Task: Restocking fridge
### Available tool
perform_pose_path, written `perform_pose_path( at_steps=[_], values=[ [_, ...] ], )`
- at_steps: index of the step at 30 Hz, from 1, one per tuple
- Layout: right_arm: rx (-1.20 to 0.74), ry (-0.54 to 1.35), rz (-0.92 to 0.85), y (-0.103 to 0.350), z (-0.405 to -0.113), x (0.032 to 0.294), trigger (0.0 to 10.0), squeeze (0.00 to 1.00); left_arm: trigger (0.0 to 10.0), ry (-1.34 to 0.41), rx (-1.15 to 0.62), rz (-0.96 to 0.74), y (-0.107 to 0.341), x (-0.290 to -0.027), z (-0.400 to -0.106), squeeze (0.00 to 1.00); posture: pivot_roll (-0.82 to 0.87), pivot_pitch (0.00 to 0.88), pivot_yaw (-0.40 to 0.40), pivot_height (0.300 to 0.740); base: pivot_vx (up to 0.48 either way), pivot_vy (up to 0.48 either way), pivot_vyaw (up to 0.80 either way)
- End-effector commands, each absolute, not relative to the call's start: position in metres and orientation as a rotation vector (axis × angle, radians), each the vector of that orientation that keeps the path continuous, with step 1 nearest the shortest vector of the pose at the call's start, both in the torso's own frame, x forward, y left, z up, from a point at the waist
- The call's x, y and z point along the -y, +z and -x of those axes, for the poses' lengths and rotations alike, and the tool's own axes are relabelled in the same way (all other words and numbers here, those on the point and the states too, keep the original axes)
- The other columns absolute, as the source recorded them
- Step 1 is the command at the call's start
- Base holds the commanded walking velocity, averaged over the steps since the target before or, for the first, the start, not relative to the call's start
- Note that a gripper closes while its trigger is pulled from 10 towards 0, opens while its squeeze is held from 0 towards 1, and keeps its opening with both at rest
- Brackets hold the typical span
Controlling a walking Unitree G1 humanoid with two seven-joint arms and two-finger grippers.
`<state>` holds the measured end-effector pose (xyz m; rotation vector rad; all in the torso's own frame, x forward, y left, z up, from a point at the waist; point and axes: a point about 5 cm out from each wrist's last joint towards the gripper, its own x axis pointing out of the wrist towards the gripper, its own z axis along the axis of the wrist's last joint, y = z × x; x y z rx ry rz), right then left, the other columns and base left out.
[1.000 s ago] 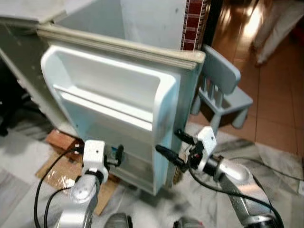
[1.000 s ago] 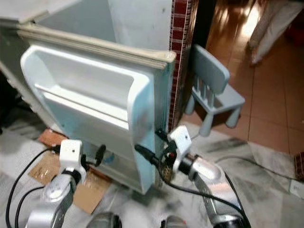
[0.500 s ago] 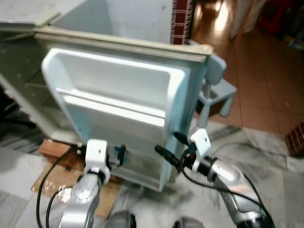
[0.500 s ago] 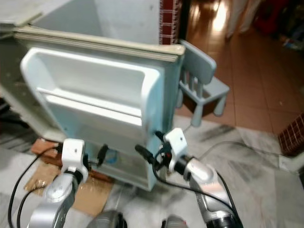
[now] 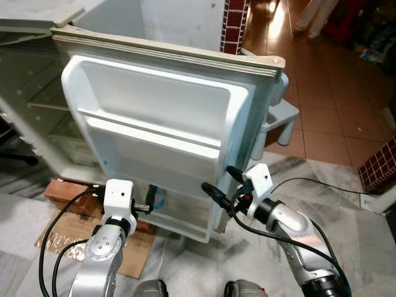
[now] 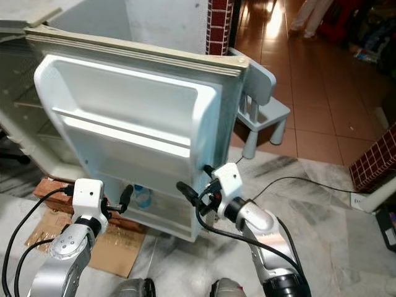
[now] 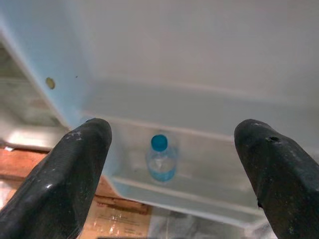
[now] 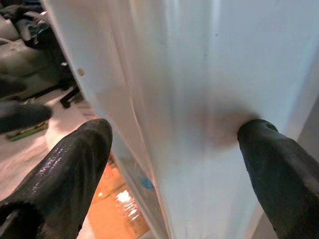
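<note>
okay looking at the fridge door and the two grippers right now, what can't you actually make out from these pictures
- Fridge interior: in the eye views the open fridge door covers most of it and the picture's edge cuts it off; shelf contents cannot be told.
- Bottle in the door's bottom bin: label too small and blurred in the left wrist view.
- Right gripper at the door's edge: contact with the door cannot be told.
- Chair: partly hidden behind the door.
</note>
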<state>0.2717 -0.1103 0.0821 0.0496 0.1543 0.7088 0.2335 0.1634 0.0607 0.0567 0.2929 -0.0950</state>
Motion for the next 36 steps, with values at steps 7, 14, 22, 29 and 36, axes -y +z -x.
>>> perform_pose_path(
  at_steps=[7,14,22,29,36],
  values=[
    [-0.095,0.886,-0.178,0.104,-0.267,0.085,10.0,0.00,10.0,-0.090,-0.276,-0.064,0.065,-0.163,-0.237,0.00,0.09,0.088,0.034,0.740,0.000,0.000,0.00],
    [-0.156,1.159,-0.220,0.109,-0.240,0.099,10.0,0.00,10.0,-0.095,-0.276,-0.061,0.064,-0.163,-0.240,0.00,0.07,0.073,0.037,0.740,0.000,0.000,0.00],
    [-0.245,1.255,-0.188,0.113,-0.221,0.138,10.0,0.00,10.0,-0.113,-0.273,-0.066,0.064,-0.161,-0.243,0.00,0.06,0.065,0.046,0.740,0.000,0.000,0.00],
    [-0.510,1.060,0.287,0.077,-0.229,0.216,10.0,0.00,10.0,-0.129,-0.266,-0.068,0.064,-0.160,-0.243,0.00,0.06,0.063,0.051,0.740,0.000,0.000,0.00],
    [-0.451,0.789,0.532,0.074,-0.263,0.230,10.0,0.00,10.0,-0.139,-0.269,-0.069,0.063,-0.158,-0.242,0.00,0.06,0.058,0.049,0.740,0.000,0.000,0.00]
  ],
)
